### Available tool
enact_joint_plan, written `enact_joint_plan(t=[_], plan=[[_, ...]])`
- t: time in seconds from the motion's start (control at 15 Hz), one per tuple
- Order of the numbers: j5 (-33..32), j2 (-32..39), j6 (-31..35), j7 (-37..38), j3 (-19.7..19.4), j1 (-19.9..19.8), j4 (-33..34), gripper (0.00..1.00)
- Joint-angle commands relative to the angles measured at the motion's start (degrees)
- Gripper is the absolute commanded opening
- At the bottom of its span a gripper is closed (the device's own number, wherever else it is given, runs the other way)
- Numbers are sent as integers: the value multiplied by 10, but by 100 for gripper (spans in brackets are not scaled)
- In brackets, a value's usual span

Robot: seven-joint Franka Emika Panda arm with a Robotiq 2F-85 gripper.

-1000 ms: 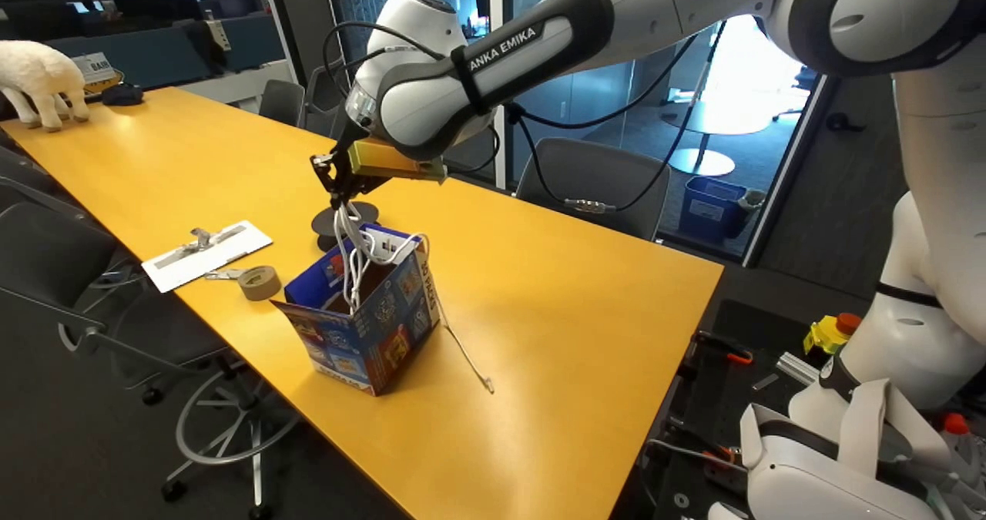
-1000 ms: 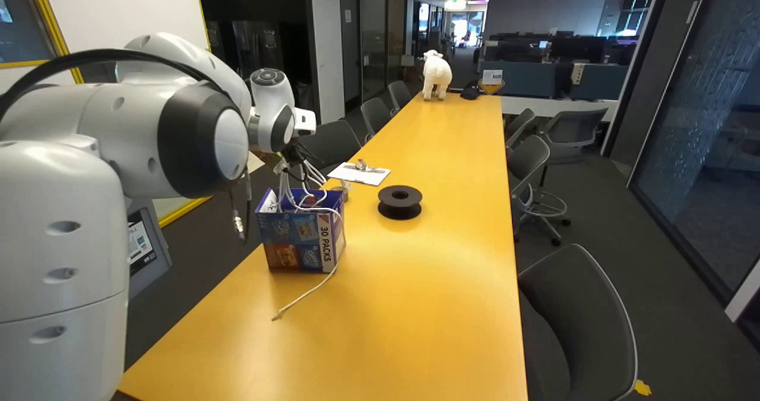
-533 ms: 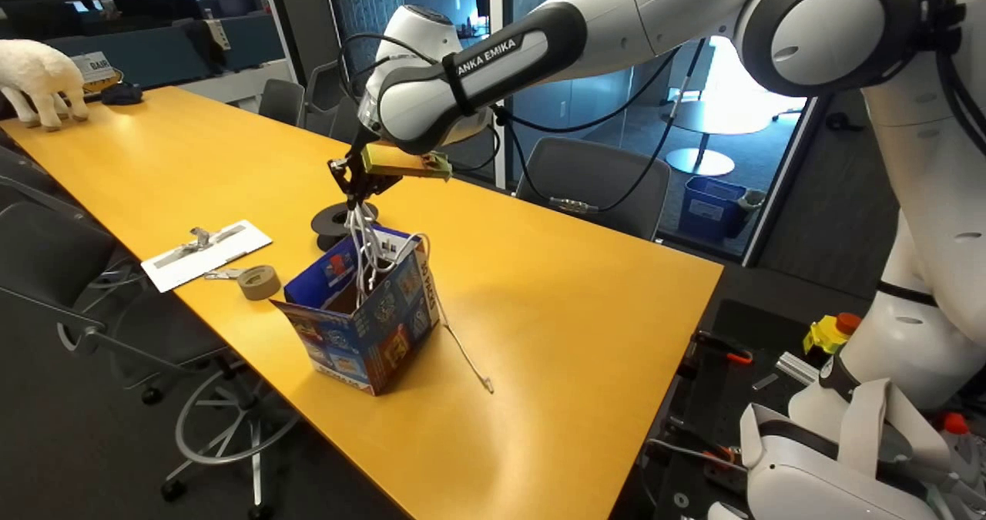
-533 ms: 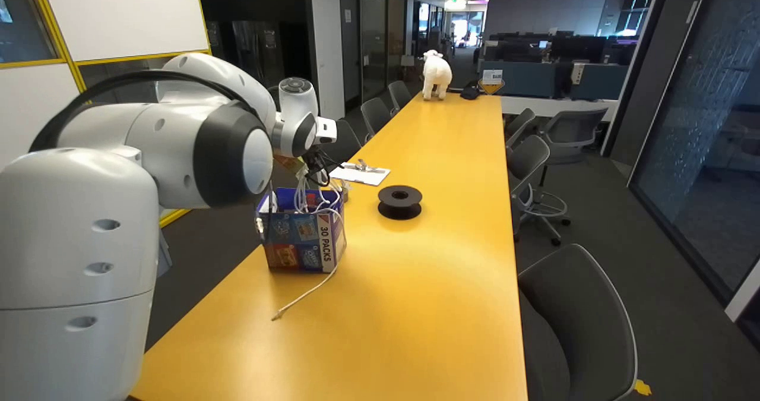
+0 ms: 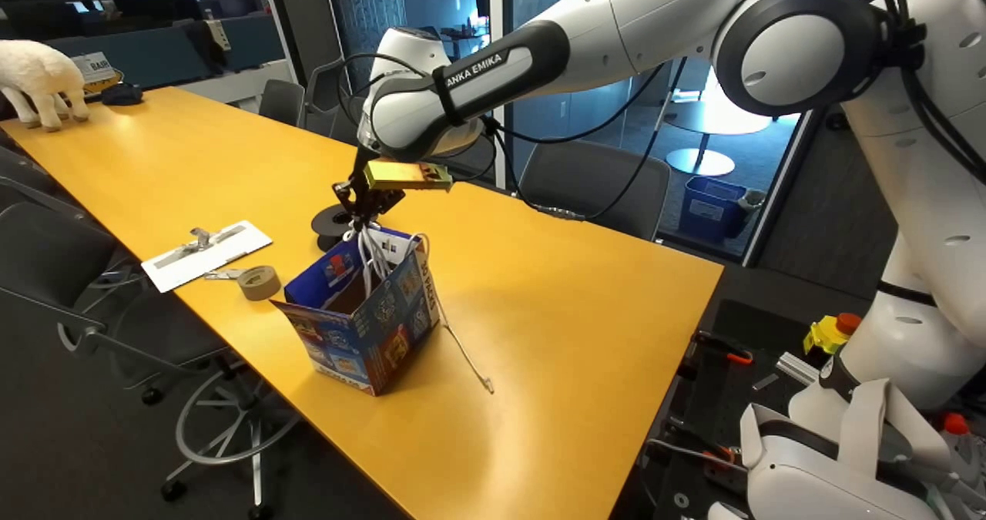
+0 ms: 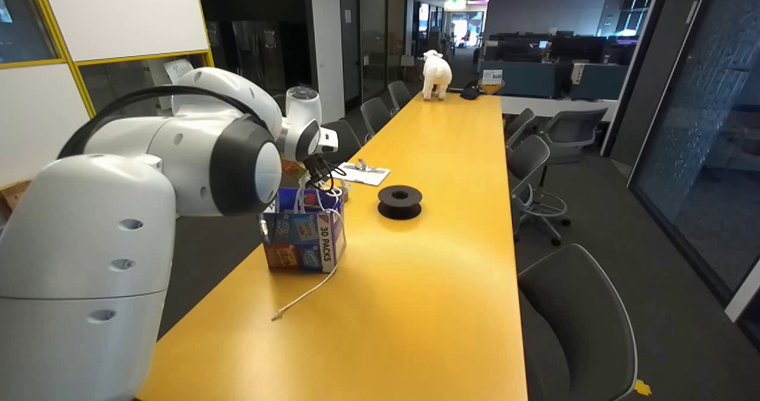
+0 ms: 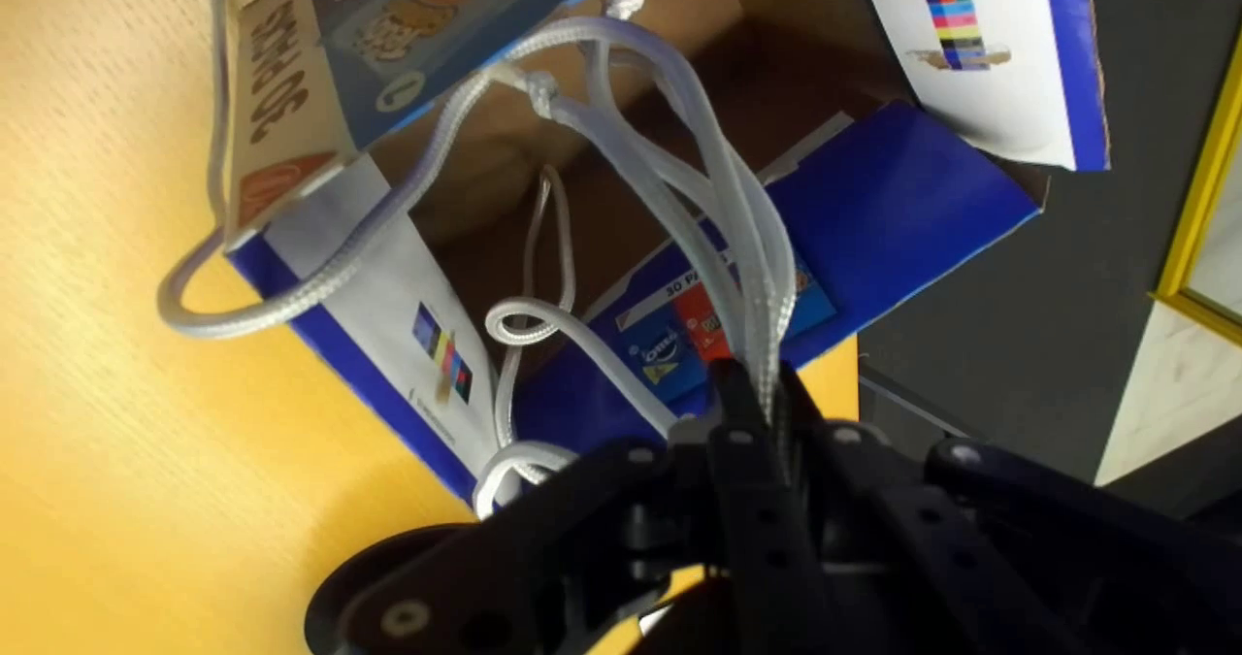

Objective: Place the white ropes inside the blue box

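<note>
Hand [image 5: 361, 219] lower than before, tip downward, tight around white ropes [image 7: 763, 296] above the blue box [image 5: 393, 323].

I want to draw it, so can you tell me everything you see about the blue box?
The box looks like cardboard, mostly blue outside, with colourful pictures and "30 PACKS" printed on it. It stands on the table, near one edge, with its top open and flaps spread, some showing blue, some white with little coloured squares. Inside, it looks plain brown. The white rope hangs from the claw into it, and one strand goes over its side to the table.
</note>
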Motion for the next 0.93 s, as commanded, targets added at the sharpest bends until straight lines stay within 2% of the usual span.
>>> enact_joint_plan(t=[0.0, 0.6, 0.67, 0.73, 0.87], plan=[[7, -1, -48, -40, 13, -1, 17, 2], [1, -5, -77, -82, 21, 7, 12, 2], [0, -2, -84, -82, 19, 7, 16, 32], [-5, 0, -85, -78, 14, 10, 17, 32], [-17, -1, -87, -71, 4, 13, 13, 47]])
